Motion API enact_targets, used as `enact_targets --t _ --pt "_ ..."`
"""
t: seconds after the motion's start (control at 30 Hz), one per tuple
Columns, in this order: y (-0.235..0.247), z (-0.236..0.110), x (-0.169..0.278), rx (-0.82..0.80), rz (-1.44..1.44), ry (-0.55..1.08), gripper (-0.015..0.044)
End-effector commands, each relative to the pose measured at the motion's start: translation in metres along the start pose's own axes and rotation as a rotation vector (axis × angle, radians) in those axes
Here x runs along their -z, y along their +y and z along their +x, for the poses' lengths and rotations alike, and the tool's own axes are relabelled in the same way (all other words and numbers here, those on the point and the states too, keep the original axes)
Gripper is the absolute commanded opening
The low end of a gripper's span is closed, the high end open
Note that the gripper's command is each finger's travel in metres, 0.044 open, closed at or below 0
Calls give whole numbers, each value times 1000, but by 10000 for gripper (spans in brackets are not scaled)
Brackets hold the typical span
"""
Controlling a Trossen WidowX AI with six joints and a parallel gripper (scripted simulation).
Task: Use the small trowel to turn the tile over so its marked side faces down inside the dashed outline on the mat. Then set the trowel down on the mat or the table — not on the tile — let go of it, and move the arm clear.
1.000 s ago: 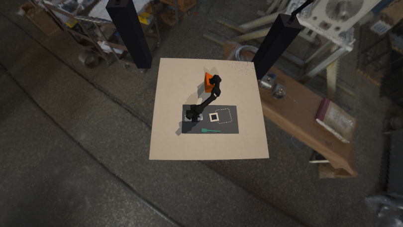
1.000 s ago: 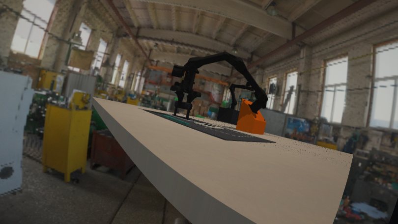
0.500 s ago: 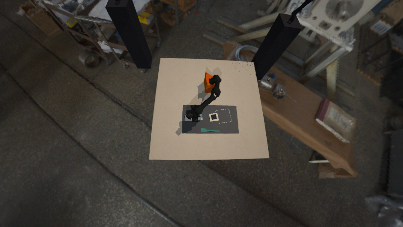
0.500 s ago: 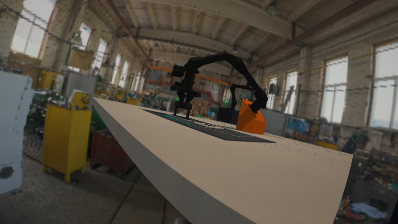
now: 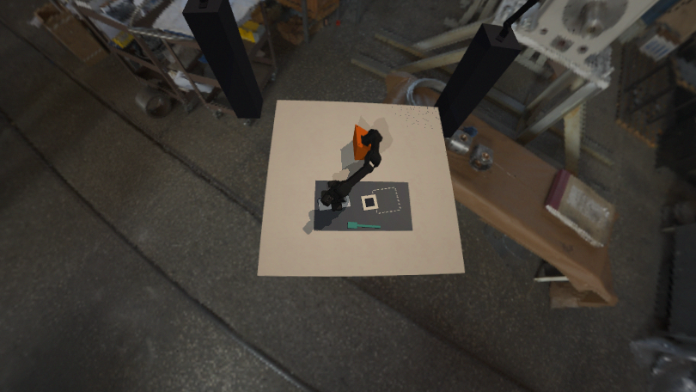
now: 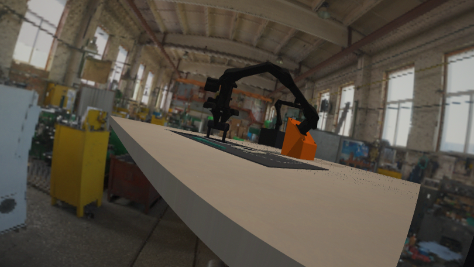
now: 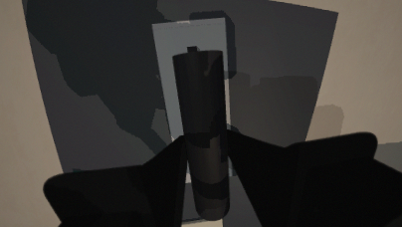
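Note:
The trowel has a pale grey flat blade [image 5: 346, 204] [image 7: 166, 75] and a dark round handle [image 7: 203, 114] raised over it. It lies at the left end of the dark mat [image 5: 401, 221] [image 6: 291, 164]. My gripper [image 5: 333, 199] [image 6: 217, 132] [image 7: 204, 137] is down on it, shut on the handle from both sides. The cream tile [image 5: 369, 202] lies flat on the mat to the right of the gripper, its black square mark facing up, at the left edge of the dashed outline [image 5: 385, 188].
A teal flat tool [image 5: 363, 225] [image 6: 207, 141] lies near the mat's front edge. The arm's orange base [image 5: 359, 141] [image 6: 298, 142] stands at the back of the beige table [image 5: 302, 253] [image 6: 265, 205]. Two black posts [image 5: 223, 58] stand beside the table's back corners.

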State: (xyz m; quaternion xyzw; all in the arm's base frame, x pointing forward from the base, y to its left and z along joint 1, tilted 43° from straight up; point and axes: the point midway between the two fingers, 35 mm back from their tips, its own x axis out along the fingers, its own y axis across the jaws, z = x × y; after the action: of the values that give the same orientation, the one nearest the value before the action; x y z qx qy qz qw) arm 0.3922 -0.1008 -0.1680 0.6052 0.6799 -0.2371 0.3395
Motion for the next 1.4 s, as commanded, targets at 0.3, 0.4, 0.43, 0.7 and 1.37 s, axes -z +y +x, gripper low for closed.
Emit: enact_targets --t 0.3,0.4,0.43,0.7,1.37 --pt "1 0 0 -3 -374 0 130" --pt "1 0 0 -3 -464 0 130" --pt "1 0 0 -3 -494 0 130" --pt "1 0 0 -3 -734 -1 130" --pt "1 0 0 -3 -1139 -1 183"
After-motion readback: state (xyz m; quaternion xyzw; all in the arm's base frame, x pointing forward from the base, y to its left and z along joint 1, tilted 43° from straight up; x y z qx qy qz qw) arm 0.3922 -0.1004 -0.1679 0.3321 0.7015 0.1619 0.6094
